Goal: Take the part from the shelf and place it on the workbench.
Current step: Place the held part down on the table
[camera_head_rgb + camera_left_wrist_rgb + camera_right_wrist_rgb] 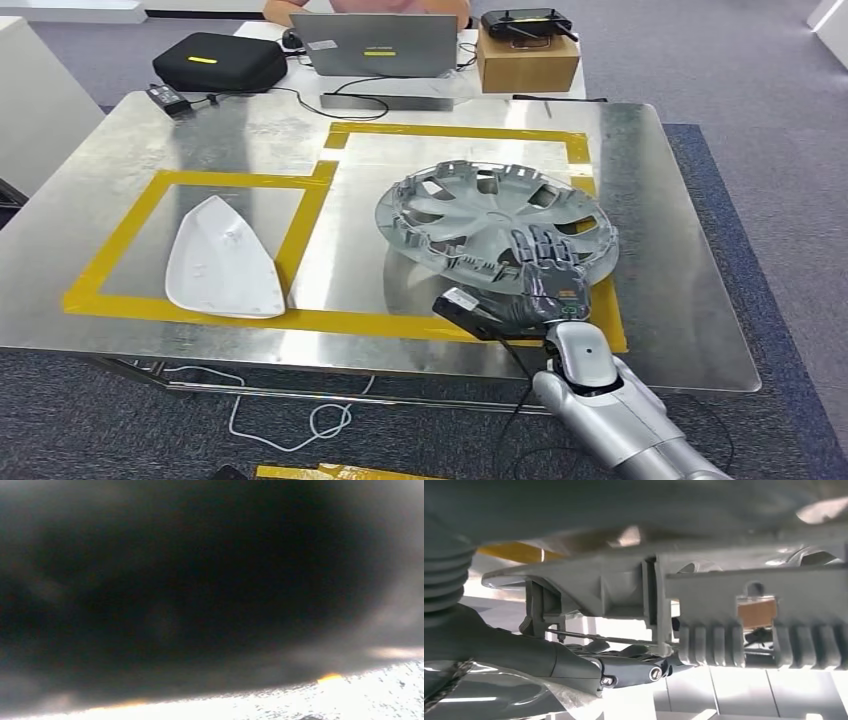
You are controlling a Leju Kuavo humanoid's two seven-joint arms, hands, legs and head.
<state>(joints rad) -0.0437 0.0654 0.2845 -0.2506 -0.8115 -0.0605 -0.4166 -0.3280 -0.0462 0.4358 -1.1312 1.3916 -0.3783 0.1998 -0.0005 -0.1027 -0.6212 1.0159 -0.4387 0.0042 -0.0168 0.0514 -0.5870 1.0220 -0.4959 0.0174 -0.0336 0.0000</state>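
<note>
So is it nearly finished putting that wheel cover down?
Nearly. The wheel cover is off the shelf and over the metal workbench, but tilted, its near edge held by the right hand. What's left: lowering it flat inside the yellow tape and letting go.

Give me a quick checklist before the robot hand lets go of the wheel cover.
1. Grip: the right robot hand holds the wheel cover at its near rim, fingers on top, thumb under the rim. Ok.
2. Cover fully down on the workbench: its near edge looks lifted, with the table visible beneath the rim. Not ok.
3. Cover within the yellow tape outline: its right edge is over the tape. Not ok.
4. Clear of the white panel: apart, in its own box. Ok.
5. Left robot hand: its wrist view is dark and blurred. Cannot tell.
</note>
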